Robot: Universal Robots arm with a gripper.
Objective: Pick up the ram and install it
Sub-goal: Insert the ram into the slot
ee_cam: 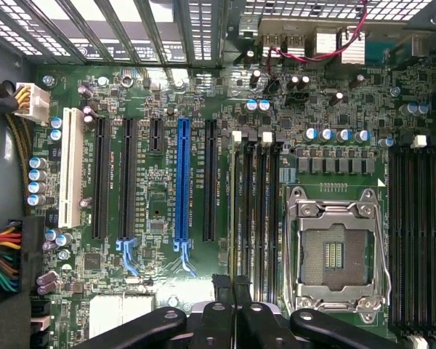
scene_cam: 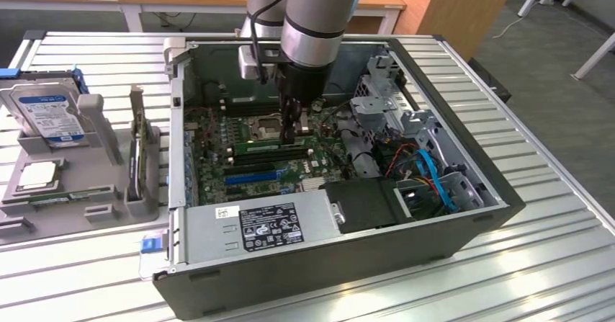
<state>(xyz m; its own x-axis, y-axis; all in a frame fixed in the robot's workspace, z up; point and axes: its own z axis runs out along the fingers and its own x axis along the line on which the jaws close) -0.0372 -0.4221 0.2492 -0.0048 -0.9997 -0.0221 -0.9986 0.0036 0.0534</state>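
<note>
At the exterior view's left, a hard drive (scene_cam: 50, 113) is sitting in a grey tray (scene_cam: 39, 225). Inside the open computer case (scene_cam: 384, 264), the ram (scene_cam: 274, 148) is standing on edge in a motherboard slot beside the processor socket (scene_cam: 266, 126). The gripper (scene_cam: 299, 129) is holding it, fingers pinched together on its top edge.

Claw (scene_cam: 299, 132) low inside open computer case (scene_cam: 317, 275), over the motherboard (scene_cam: 213, 156).
</note>
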